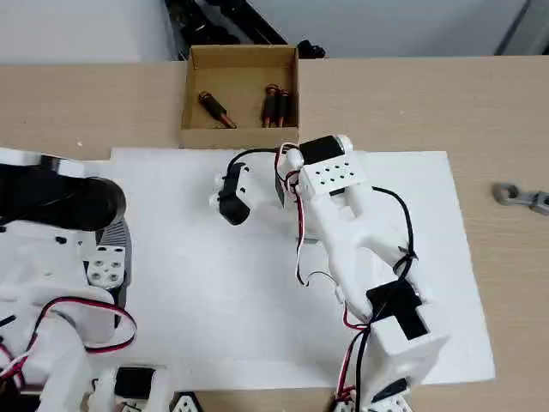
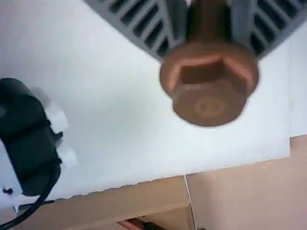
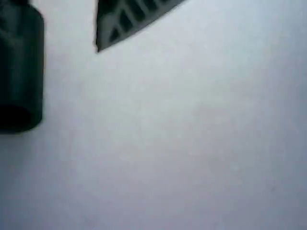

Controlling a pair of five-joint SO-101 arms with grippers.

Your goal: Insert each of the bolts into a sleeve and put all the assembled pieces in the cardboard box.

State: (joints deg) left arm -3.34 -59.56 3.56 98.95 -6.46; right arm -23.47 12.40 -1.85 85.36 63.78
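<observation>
**Left gripper (image 2: 207, 17) clamping a copper hex-head bolt (image 2: 208, 86) over the white sheet (image 2: 96, 120).**
Black sleeve (image 3: 19, 72) is sitting by the right gripper (image 1: 228, 200), grip impossible to tell; the bolt is well away from it.

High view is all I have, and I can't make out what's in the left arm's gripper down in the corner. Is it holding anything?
Observer: Yes. In the left wrist view, the left gripper is shut on a copper-coloured bolt, with the hex head facing the camera.
Operator: Is there a sleeve anywhere for it? I can't pick one out on the sheet.
Observer: The right wrist view shows a black cylinder, probably a sleeve, against the white sheet. I cannot tell whether it is held or resting there.
</observation>
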